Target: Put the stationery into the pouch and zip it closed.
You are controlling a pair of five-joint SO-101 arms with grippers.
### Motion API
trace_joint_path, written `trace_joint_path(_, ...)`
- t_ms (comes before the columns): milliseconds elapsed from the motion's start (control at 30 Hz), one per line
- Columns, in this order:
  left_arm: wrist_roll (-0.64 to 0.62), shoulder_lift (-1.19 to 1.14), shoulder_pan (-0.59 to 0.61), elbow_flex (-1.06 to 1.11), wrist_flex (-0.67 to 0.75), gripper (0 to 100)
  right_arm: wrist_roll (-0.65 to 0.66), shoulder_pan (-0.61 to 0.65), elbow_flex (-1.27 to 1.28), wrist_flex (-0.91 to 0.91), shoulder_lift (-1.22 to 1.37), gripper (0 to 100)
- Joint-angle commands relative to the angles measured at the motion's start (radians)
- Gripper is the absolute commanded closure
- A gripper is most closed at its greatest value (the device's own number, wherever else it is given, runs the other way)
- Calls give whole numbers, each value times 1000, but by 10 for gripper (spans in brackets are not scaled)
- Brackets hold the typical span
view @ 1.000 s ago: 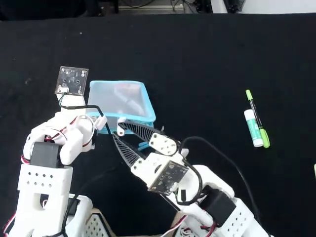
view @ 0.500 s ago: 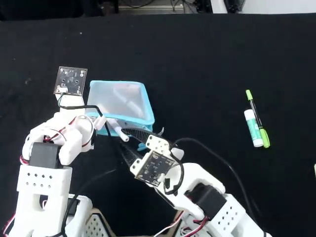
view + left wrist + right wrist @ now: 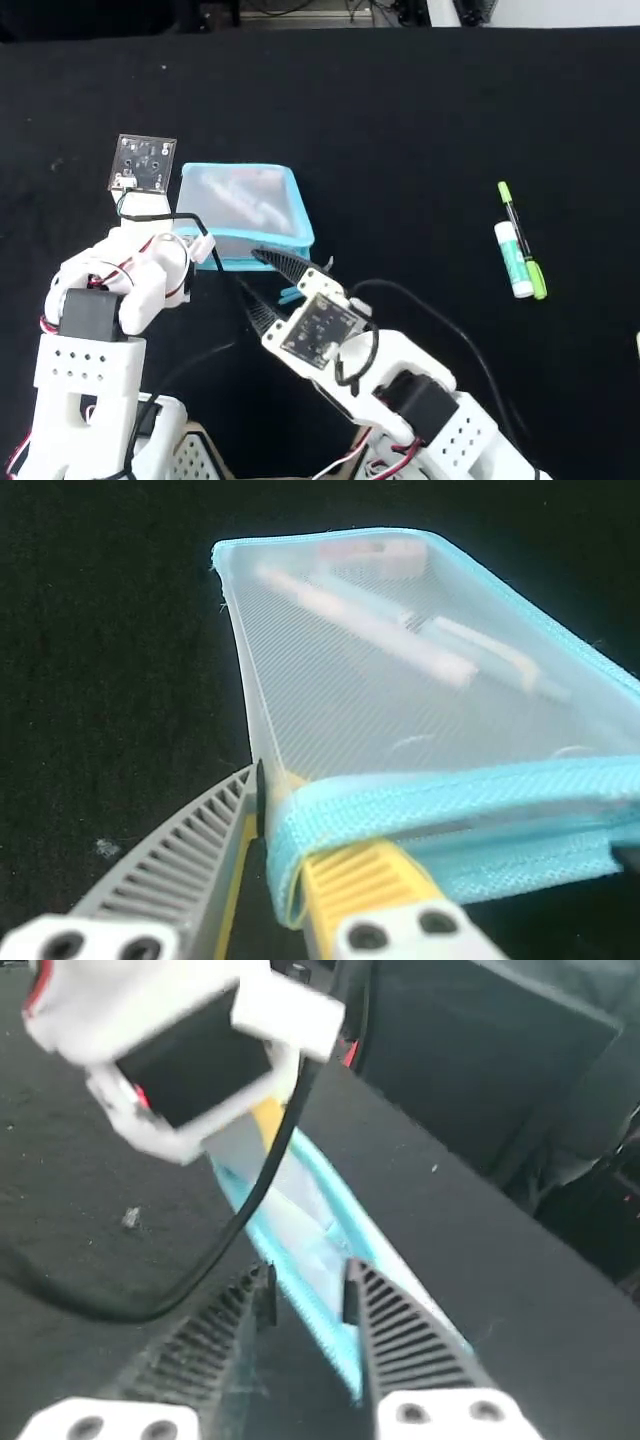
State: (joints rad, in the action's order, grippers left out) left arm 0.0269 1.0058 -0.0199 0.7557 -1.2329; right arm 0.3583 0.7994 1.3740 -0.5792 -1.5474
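Slippage is looming: the left claw (image 3: 272, 780) is pinching the pouch (image 3: 245, 205) by its blue rim, the right claw (image 3: 307, 1280), narrowly parted, is straddling that rim beside it, and a careless tug risks dragging the pouch free, with pen (image 3: 520, 240) and glue stick (image 3: 510, 258) lying on the counter (image 3: 400, 120) well off to its right.

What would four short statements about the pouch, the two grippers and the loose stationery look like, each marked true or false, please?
1. The left gripper is clamped on a corner of the pouch. True.
2. The green pen is inside the pouch. False: it lies on the table next to the glue stick, well away from the pouch.
3. The right gripper is open, with the pouch's blue edge between its fingers. True.
4. The pouch is empty. False: pens show through its clear side.
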Motion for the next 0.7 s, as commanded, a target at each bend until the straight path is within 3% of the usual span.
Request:
trace_joint_path(0,-8,11,1,-5,12,970,32,5,-153,-66,-8,942)
trace_joint_path(167,-8,11,1,-5,12,970,28,-51,-367,-279,-10,942)
trace_joint_path(367,-8,11,1,-5,12,970,26,-316,-619,-519,-4,939)
trace_joint_path(667,-8,11,1,-5,12,970,26,-671,-486,-535,2,939)
